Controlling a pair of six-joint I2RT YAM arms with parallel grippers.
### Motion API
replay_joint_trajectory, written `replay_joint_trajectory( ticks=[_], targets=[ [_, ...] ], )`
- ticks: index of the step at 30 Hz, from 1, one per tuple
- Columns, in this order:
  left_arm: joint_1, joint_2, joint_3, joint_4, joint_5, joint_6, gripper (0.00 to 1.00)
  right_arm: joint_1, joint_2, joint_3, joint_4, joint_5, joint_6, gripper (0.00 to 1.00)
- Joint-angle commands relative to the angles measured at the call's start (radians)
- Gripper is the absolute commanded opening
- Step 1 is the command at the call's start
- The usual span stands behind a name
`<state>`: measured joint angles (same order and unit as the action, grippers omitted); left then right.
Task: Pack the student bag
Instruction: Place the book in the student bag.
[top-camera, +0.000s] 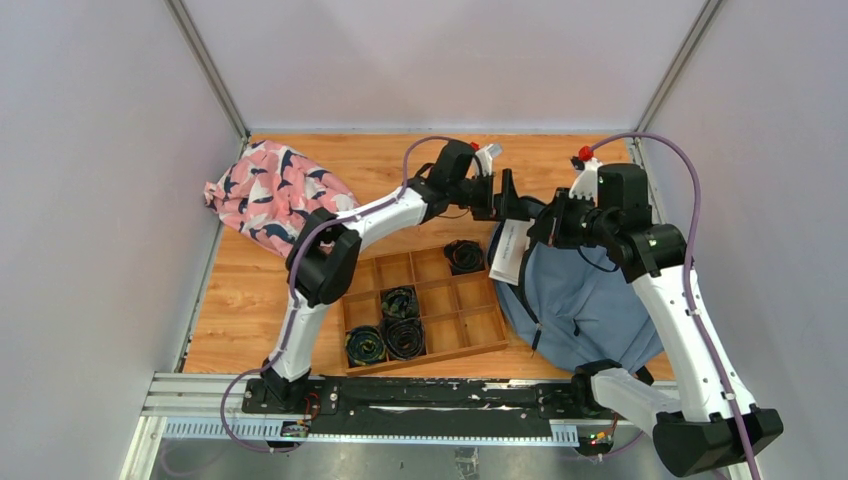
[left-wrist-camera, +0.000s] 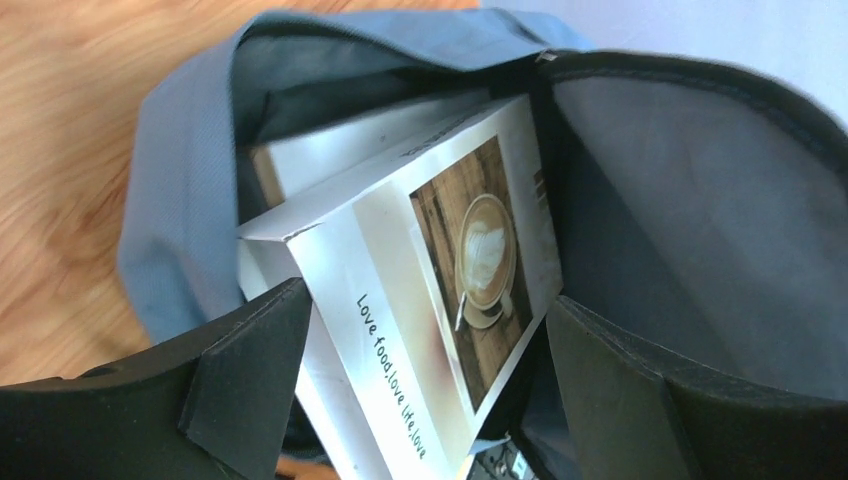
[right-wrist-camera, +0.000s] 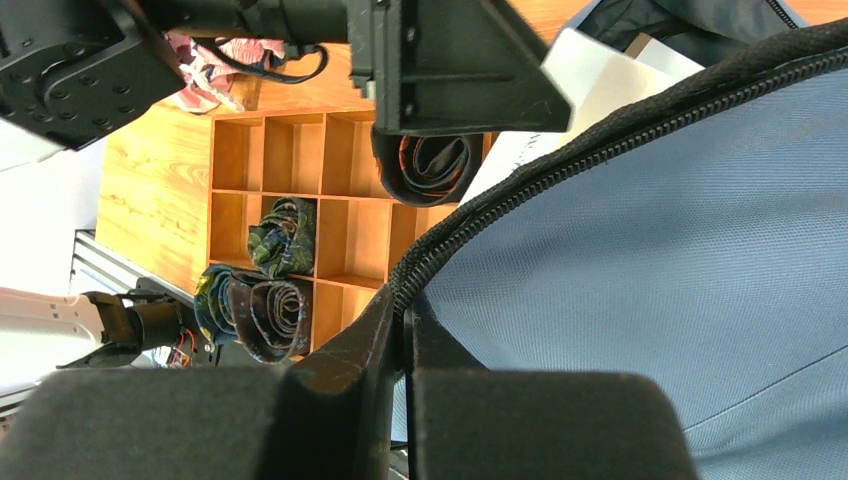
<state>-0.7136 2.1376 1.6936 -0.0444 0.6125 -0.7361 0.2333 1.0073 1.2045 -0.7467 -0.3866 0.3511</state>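
**Operator:** What's out there, starting at the left?

**Spotter:** Far to the left of the tray (top-camera: 470, 328) lies a pink cloth (top-camera: 262, 195). The tray has dark rolls (top-camera: 400, 335) in some of its boxes.

**Operator:** Where's the bag?

**Spotter:** The bag (top-camera: 590, 295) lies right up against the tray's right side. It's soft and gray-blue with a dark zipper. Its mouth gapes open at the end far from you.

**Operator:** And my left gripper?

**Spotter:** Your left gripper (left-wrist-camera: 425, 300) hangs over the tray's far right corner, looking into that mouth. Its fingers are spread wide and pinch nothing I can see. A white book (left-wrist-camera: 470, 250) with a coffee cup on its cover sits straight ahead of them. It is tilted and partly inside the bag, and its long side points down into the bag. I think a push along that line gets it in, and your left arm is the nearer one.

**Operator:** My right gripper?

**Spotter:** Your right gripper (right-wrist-camera: 405, 320) is right of the tray, past the book. It is clamped tight on the bag's zipper edge and holds the mouth up.
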Motion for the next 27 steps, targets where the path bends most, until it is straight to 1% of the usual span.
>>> replay_joint_trajectory(
  ticks=[1, 4, 7, 10, 13, 16, 21, 23, 25, 27],
  targets=[
    [-0.039, 0.100, 0.140, 0.076, 0.094, -0.041, 0.90, -0.006, -0.003, 0.003, 0.083, -0.067, 0.024, 0.04],
    [-0.072, 0.184, 0.242, 0.112, 0.121, -0.097, 0.90, -0.006, 0.002, 0.000, 0.090, -0.082, 0.033, 0.04],
    [-0.087, 0.213, 0.278, 0.152, 0.133, -0.139, 0.90, -0.006, -0.001, -0.006, 0.091, -0.084, 0.035, 0.04],
    [-0.085, 0.195, 0.271, 0.161, 0.138, -0.129, 0.90, -0.006, -0.011, -0.011, 0.086, -0.074, 0.034, 0.04],
    [-0.067, 0.139, 0.210, 0.160, 0.137, -0.107, 0.90, -0.006, -0.018, -0.011, 0.072, -0.051, 0.029, 0.04],
    [-0.037, 0.052, 0.119, 0.161, 0.136, -0.078, 0.90, -0.006, -0.025, -0.011, 0.061, -0.011, 0.023, 0.04],
    [-0.008, -0.100, -0.006, 0.159, 0.178, -0.059, 0.90, -0.010, -0.030, -0.014, 0.043, 0.103, 0.019, 0.05],
    [-0.001, -0.154, -0.055, 0.160, 0.174, -0.051, 0.90, -0.024, -0.022, -0.014, 0.035, 0.141, 0.014, 0.06],
    [0.011, -0.192, -0.086, 0.125, 0.151, -0.019, 0.90, -0.034, 0.000, -0.008, 0.014, 0.182, 0.014, 0.06],
    [0.033, -0.203, -0.088, 0.036, 0.119, 0.042, 0.91, -0.036, 0.032, -0.006, 0.008, 0.212, 0.009, 0.05]
  ],
)
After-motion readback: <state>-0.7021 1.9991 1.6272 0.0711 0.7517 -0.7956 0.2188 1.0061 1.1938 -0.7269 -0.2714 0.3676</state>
